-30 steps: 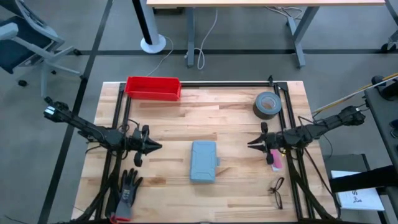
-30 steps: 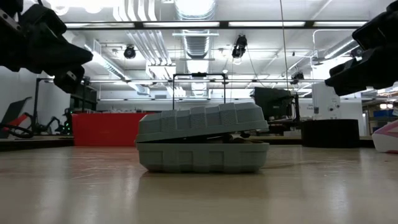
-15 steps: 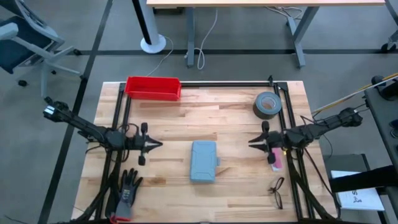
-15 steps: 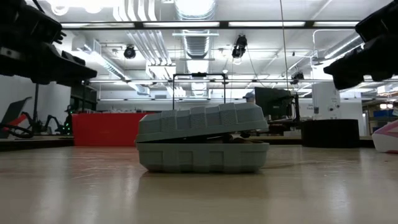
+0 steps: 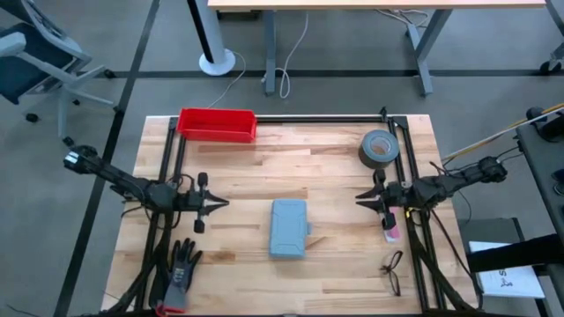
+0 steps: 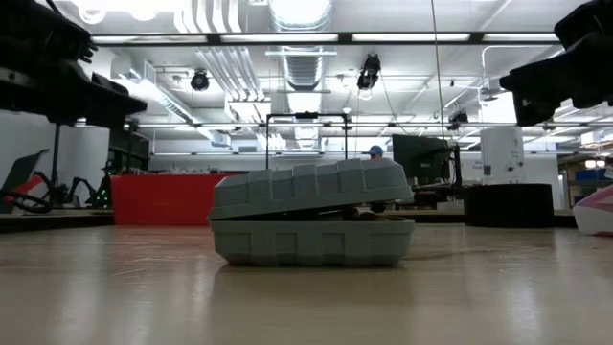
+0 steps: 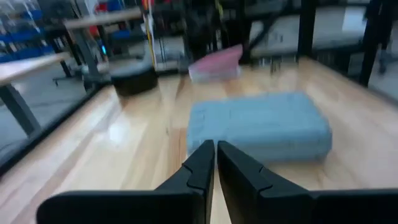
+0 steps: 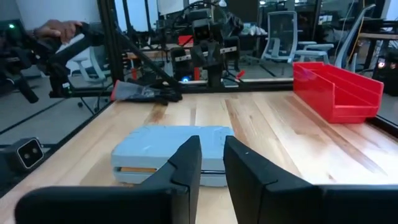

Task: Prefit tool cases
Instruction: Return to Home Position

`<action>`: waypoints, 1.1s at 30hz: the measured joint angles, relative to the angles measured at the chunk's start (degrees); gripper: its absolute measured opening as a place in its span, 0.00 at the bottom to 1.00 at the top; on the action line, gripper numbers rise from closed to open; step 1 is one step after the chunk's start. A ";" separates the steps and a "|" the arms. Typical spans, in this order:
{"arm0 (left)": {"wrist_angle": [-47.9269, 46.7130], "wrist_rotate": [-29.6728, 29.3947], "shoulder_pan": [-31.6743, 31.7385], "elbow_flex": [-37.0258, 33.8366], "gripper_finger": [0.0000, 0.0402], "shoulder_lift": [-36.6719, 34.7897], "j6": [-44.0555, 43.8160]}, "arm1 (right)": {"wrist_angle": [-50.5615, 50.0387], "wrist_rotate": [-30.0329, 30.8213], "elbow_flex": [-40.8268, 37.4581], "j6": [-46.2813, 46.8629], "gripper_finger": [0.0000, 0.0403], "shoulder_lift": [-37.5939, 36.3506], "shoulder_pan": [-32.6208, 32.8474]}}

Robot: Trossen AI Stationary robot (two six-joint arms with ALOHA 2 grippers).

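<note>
The grey-blue tool case (image 5: 288, 227) lies flat on the wooden table's middle, a little toward the near edge. Its lid (image 6: 306, 184) is ajar and tilted, lifted off the base at one end, where something brown (image 5: 313, 238) shows at the case's right side. My left gripper (image 5: 226, 204) hovers left of the case, shut, pointing level at it; the left wrist view looks past the gripper (image 7: 215, 148) to the case (image 7: 258, 127). My right gripper (image 5: 359, 201) hovers right of the case (image 8: 168, 149), level, slightly open (image 8: 212, 149). Neither touches the case.
A red bin (image 5: 217, 124) stands at the far left edge and a tape roll (image 5: 379, 148) at the far right. A black glove (image 5: 181, 273) lies near left. Glasses (image 5: 392, 273) and a pink object (image 5: 390, 231) lie near right. Black frame rails (image 5: 172, 176) run along the sides.
My left gripper has rolled about its own pointing line while staying in place above the table. My right gripper has tipped up a little. The case has not moved.
</note>
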 joint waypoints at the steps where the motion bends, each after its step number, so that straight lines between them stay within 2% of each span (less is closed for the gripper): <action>1: 0.15 -0.01 0.18 0.00 0.06 -1.64 0.00 | 0.00 -0.02 0.00 0.00 0.12 -0.37 0.00; 7: 0.13 0.00 2.33 -0.02 0.06 -7.14 -0.02 | 0.01 -0.02 -0.04 0.00 0.11 -4.46 0.01; 12: -0.02 0.03 5.17 -0.04 0.06 -11.35 -0.02 | 0.04 0.00 -0.07 -0.02 0.13 -4.46 0.00; 22: -0.35 0.00 16.73 -0.07 0.06 -20.85 -0.04 | 0.02 -0.06 -0.07 0.00 0.18 -4.44 -2.57; 33: 0.38 0.00 18.89 -0.09 0.06 -20.79 -0.04 | 0.07 0.00 -0.07 -0.02 0.13 -4.42 -11.59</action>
